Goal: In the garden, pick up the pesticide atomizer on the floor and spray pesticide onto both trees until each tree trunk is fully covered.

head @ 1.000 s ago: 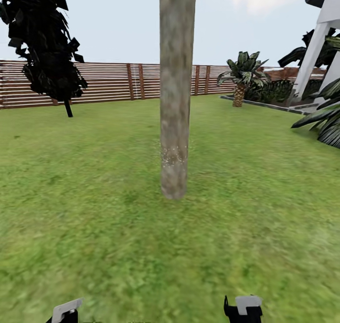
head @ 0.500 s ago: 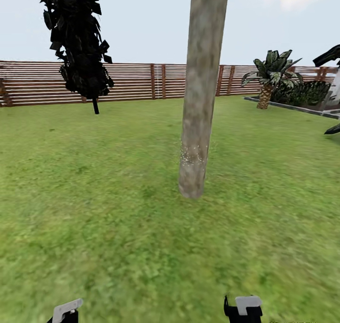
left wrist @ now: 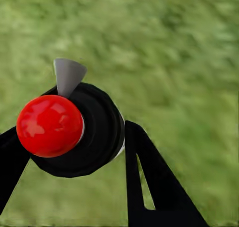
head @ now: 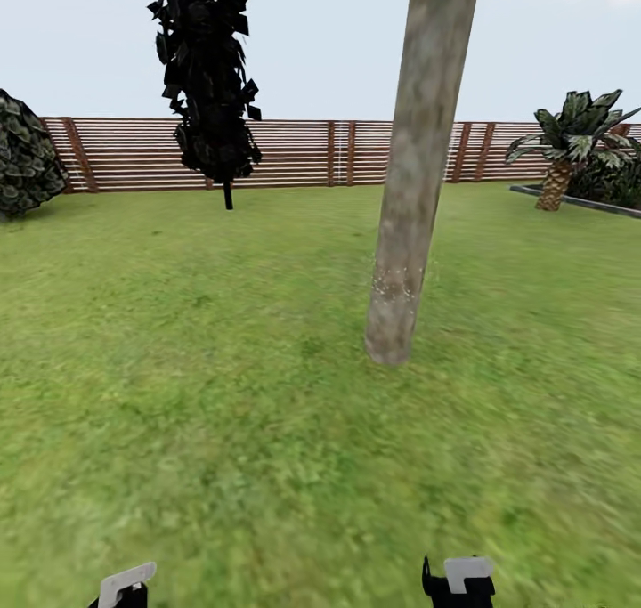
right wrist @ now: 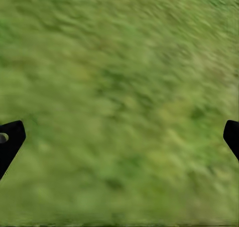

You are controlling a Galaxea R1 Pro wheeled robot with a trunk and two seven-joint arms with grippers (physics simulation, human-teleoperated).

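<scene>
The mottled grey-tan tree trunk [head: 417,181] rises from the grass floor [head: 223,412] right of centre in the head view, a few steps ahead. A narrow band of white pesticide specks [head: 396,283] clings to it low down. In the left wrist view my left gripper [left wrist: 74,154] is shut on the pesticide atomizer [left wrist: 52,124], a black body with a round red cap and a grey trigger, held over grass. My right gripper [right wrist: 119,139] is open, its black fingertips [right wrist: 10,143] wide apart above bare grass.
A black cypress-like tree [head: 206,74] stands at the back left before the brown slat fence [head: 303,152]. A dark shrub [head: 22,156] sits at the far left and a short palm [head: 570,145] by a planting bed at the far right. Open lawn lies all around the trunk.
The head view has swung left, so the trunk, cypress and palm sit further right in the picture and the shrub has come in. Both arms look unmoved.
</scene>
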